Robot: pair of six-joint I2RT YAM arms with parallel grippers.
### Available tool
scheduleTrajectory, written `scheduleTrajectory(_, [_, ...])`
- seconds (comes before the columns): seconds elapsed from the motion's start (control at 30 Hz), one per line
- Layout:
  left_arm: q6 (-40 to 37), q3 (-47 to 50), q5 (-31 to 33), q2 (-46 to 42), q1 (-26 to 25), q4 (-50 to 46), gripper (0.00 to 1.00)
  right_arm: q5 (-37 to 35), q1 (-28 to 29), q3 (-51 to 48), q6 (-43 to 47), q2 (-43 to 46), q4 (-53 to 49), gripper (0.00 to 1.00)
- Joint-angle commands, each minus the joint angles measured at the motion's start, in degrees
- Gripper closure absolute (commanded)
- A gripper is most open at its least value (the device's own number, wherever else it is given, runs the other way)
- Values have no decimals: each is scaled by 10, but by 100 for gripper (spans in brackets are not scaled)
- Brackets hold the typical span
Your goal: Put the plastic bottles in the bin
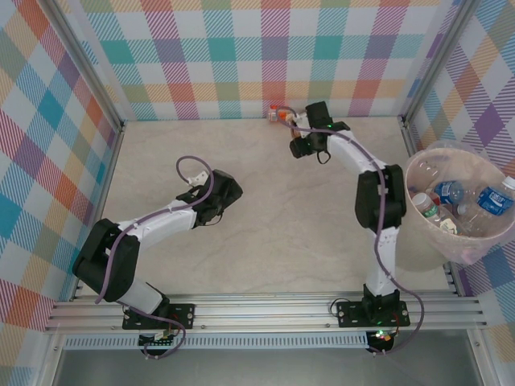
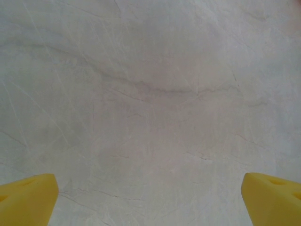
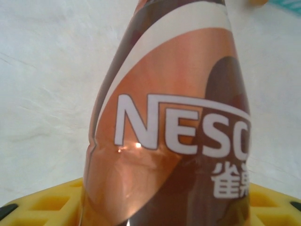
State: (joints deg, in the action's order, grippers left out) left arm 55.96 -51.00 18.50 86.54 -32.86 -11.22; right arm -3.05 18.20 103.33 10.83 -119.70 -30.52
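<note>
1. Top external view puts us at the pick-up step. The right claw point(image 1: 288, 121) reaches to the top centre of the frame, where an orange bottle point(image 1: 278, 114) sits on the table point(image 1: 273, 217) against the foot of the checked back wall point(image 1: 241, 56) and another is between the jaws.
2. On the right wrist view this bottle rises between the yellow pads point(image 3: 42, 202) at the bottom edge. The jaws stand on either side of it and already pinch it.
3. The left claw point(image 2: 150, 200) is spread wide over bare table and holds nothing.
4. The bin point(image 1: 422, 241) stands at the right edge of the overhead frame with several bottles point(image 1: 451, 195) inside. We judge the task close to done, this bottle being likely the last but one.
5. Next we need a carry to the right and down the frame. The bottle must pass over the rim before release. The bin is well apart from the bottle, so a weak hold could drop it on the way.
6. The bottle tapers upward and wears a glossy brown-and-orange label with white letters "NESC" and Chinese characters. A crease shows on its left side. We expect the smooth film to be slippery.
</note>
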Motion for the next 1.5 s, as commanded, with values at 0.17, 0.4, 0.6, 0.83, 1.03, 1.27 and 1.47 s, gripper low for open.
scheduleTrajectory(0.17, [-14,26,-38,-31,4,65,0,1,-1,-154,-105,262,74,48])
scheduleTrajectory(0.4, [-17,22,-57,-25,0,80,0,-70,-13,-182,-105,434,-9,47])
scheduleTrajectory(0.6, [-18,13,-66,-15,-10,87,0,-72,-95,-202,-129,536,-63,47])
scheduleTrajectory(0.83, [-32,-18,-72,-6,-21,72,0,-61,-206,-234,-116,623,-97,47])
scheduleTrajectory(1.03, [-42,-42,-78,-3,-27,54,0,-196,-241,-226,-73,656,-156,47])
scheduleTrajectory(1.27, [-51,-77,-96,18,-32,40,0,-310,-250,-251,-22,676,-169,46])
scheduleTrajectory(1.47, [-53,-103,-105,40,-41,32,0,-324,-314,-258,2,672,-171,45])
